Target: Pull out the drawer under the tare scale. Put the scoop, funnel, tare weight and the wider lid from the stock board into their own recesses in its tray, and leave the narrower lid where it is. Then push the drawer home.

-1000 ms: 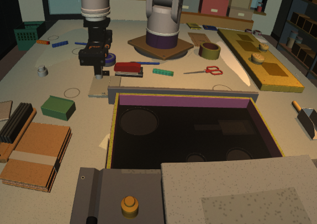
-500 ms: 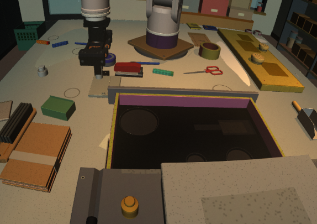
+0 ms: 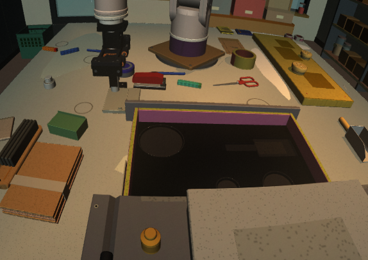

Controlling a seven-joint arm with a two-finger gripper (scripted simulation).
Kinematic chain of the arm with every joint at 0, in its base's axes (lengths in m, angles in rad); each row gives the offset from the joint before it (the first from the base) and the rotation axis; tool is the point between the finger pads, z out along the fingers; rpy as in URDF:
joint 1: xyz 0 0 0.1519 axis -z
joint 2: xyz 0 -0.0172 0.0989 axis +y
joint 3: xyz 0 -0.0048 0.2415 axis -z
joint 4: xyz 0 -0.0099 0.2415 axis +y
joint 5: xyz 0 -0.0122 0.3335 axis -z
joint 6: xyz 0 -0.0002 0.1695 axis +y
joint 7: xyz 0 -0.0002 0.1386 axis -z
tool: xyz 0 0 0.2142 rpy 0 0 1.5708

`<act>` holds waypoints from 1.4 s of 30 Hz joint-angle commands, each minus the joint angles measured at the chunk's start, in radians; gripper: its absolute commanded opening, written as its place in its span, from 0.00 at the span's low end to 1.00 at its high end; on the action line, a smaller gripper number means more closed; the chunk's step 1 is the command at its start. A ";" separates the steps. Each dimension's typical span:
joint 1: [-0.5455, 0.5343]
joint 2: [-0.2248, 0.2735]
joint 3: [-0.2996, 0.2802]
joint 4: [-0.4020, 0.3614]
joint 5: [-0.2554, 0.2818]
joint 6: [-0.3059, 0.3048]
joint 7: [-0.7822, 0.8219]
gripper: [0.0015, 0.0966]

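Note:
The near part of the drawer tray is hidden under the speckled scale top; the drawer stands pulled out, its dark tray showing round and rectangular recesses. Past the drawer's far left corner, by the grey front panel, my gripper hangs closed on a small grey piece that I cannot identify, above a beige pad. Two round lids sit on the yellow stock board at the far right. The scoop lies right of the drawer. A grey weight stands far left.
Behind the drawer lie a red stapler, a green brick, scissors and a tape roll, with the robot base beyond. A green box and cork boards sit left. A yellow knob is near front.

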 commanded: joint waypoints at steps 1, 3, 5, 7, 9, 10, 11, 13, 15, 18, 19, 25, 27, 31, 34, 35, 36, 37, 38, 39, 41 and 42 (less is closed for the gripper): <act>0.000 -0.001 0.000 -0.001 0.000 0.000 0.000 0.28; 0.000 -0.001 0.000 -0.001 0.000 0.000 0.000 0.32; 0.000 -0.001 0.000 -0.001 0.000 0.000 0.000 0.36; 0.000 -0.001 0.000 -0.001 0.000 0.000 0.000 0.40; 0.000 -0.001 0.000 -0.001 0.000 0.000 0.000 0.44; 0.000 -0.001 0.000 -0.001 0.000 0.000 0.000 0.46; 0.000 -0.001 0.000 -0.001 0.000 0.000 0.000 0.46; 0.000 -0.001 0.000 -0.001 0.000 0.000 0.000 0.46; 0.000 -0.001 0.000 -0.001 0.000 0.000 0.000 0.46; 0.000 -0.001 0.000 -0.001 0.000 0.000 0.000 0.46; 0.000 -0.001 0.000 -0.001 0.000 0.000 0.000 0.46; 0.000 -0.001 0.000 -0.001 0.000 0.000 0.000 0.46; 0.000 -0.001 0.000 -0.001 0.000 0.000 0.000 0.46; 0.000 -0.001 0.000 -0.001 0.000 0.000 0.000 0.46; 0.000 -0.001 0.000 -0.001 0.000 0.000 0.000 0.46; 0.000 -0.001 0.000 -0.001 0.000 0.000 0.000 0.46; 0.000 -0.001 0.000 -0.002 0.000 0.001 0.000 0.46; 0.000 -0.002 0.000 -0.002 0.000 0.002 0.000 0.46; 0.000 -0.002 0.000 -0.002 0.000 0.003 -0.001 0.46; 0.000 -0.004 0.000 -0.003 0.001 0.004 -0.001 0.46; 0.000 -0.007 -0.001 -0.004 0.002 0.009 -0.002 0.46; 0.000 -0.009 -0.001 -0.005 0.002 0.012 -0.002 0.46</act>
